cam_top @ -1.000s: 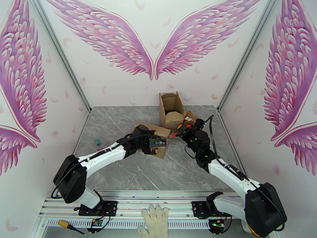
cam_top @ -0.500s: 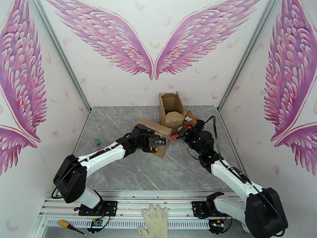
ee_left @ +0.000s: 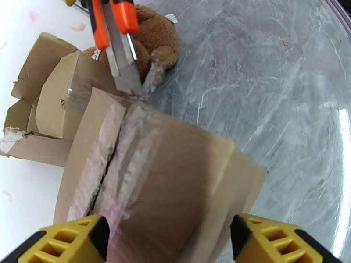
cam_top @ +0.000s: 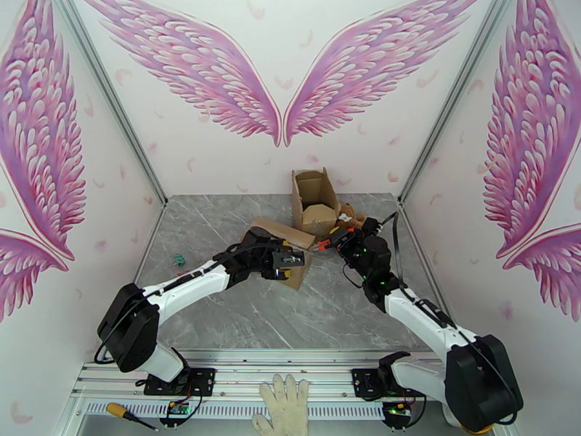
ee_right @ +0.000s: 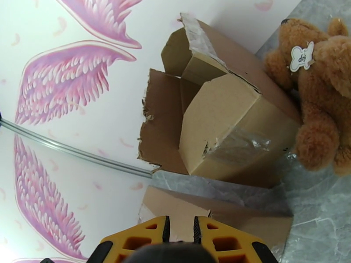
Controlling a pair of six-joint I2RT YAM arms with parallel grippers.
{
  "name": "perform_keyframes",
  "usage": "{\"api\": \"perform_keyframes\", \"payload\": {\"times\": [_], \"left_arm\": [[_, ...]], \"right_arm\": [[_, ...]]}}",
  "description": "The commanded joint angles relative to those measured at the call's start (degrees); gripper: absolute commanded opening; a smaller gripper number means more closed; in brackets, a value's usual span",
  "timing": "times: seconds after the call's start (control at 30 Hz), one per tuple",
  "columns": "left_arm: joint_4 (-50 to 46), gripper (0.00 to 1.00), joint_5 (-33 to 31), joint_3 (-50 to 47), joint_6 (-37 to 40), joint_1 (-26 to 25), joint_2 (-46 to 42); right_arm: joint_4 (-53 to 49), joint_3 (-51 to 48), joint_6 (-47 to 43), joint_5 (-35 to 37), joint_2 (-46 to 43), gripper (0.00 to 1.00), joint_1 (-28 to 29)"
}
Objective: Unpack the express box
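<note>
Express box (ee_left: 175, 172) clamped between wide-spread left jaws; right jaws pinching knife (ee_left: 118, 40).

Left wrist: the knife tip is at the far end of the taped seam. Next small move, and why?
Probably draw the knife a short way along the tape toward the left gripper. The blade tip sits at the box's far edge, on the seam, and tape covers the seam ahead. The right gripper grips the knife, so a shallow stroke seems safest.

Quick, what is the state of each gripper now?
Left gripper: jaws wide astride the taped box; grip cannot be told.
Right gripper: closed, holding the utility knife.
</note>
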Motion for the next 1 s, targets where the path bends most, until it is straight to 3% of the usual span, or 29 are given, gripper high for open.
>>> {"api": "perform_keyframes", "payload": {"times": [0.0,0.43,0.97], "left_arm": [[0.22,0.81,-0.16,0.17,-0.29,-0.07,-0.83],[2.26,0.82,-0.94,1.73,-1.47,-0.47,1.25],[9.31,0.81,-7.95,2.86,-5.15,-1.35,5.05]], "right_arm": [[6.29,1.41,1.18,0.97,1.44,0.00,-0.20],[5.04,1.41,2.34,3.42,3.61,0.00,-0.19],[3.03,-1.97,12.98,-4.64,4.70,0.00,0.68]]}}
